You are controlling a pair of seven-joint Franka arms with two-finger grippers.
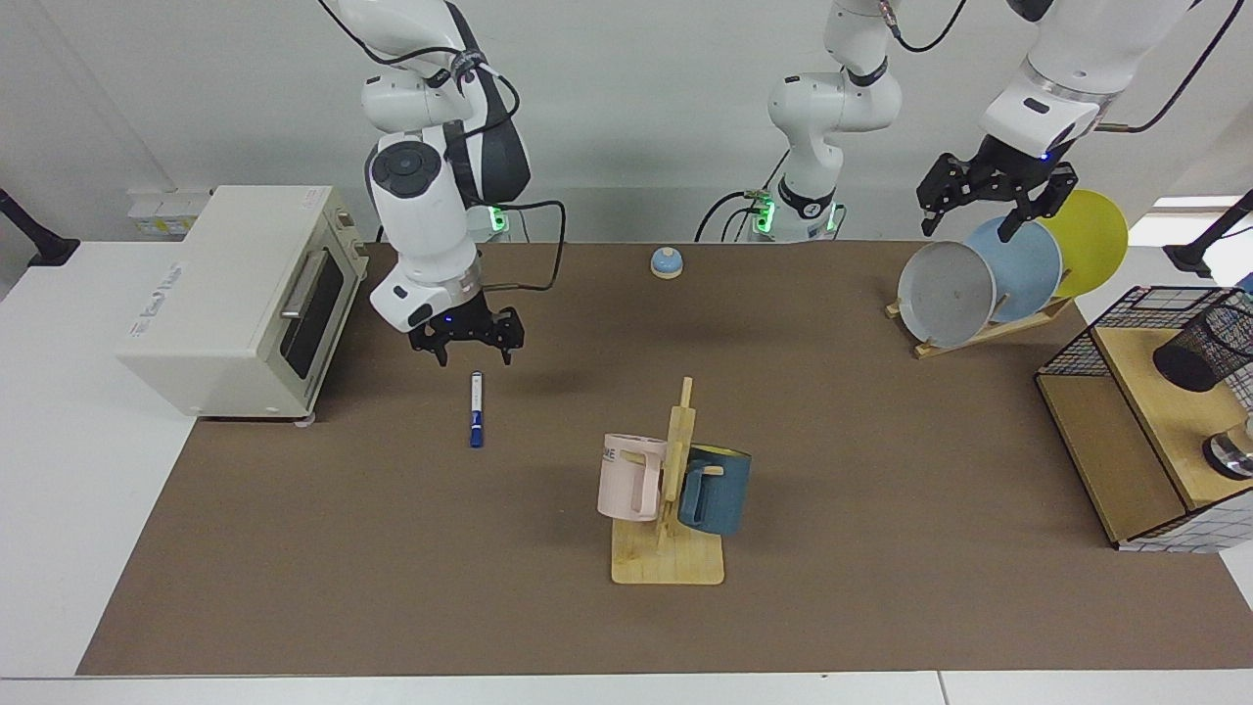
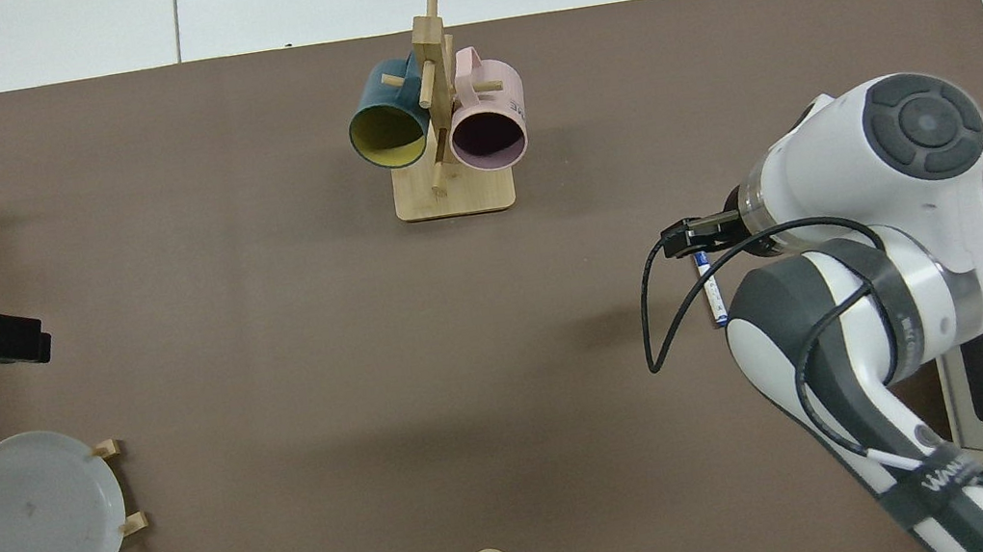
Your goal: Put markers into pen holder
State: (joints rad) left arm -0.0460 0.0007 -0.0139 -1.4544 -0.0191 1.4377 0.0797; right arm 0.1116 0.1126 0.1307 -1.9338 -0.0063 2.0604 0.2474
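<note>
Now the right gripper [image 1: 469, 349], fingers spread, is still well above the marker [image 1: 476, 408] lying flat on the surface (pen holder [image 1: 1198, 352] far off); an off-centre pinch could roll it away. Left gripper [image 1: 989, 204] waits, released.

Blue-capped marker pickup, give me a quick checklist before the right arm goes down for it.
1. White-barrelled, blue-capped marker lying flat on the brown mat, nothing touching it: ok.
2. Right hand open: ok.
3. Right hand centred over the barrel: not ok; it sits by the blue-capped end.
4. Black wire-mesh pen holder mouth unobstructed: ok.
5. Left hand waiting, open, by the plate rack: ok.
</note>
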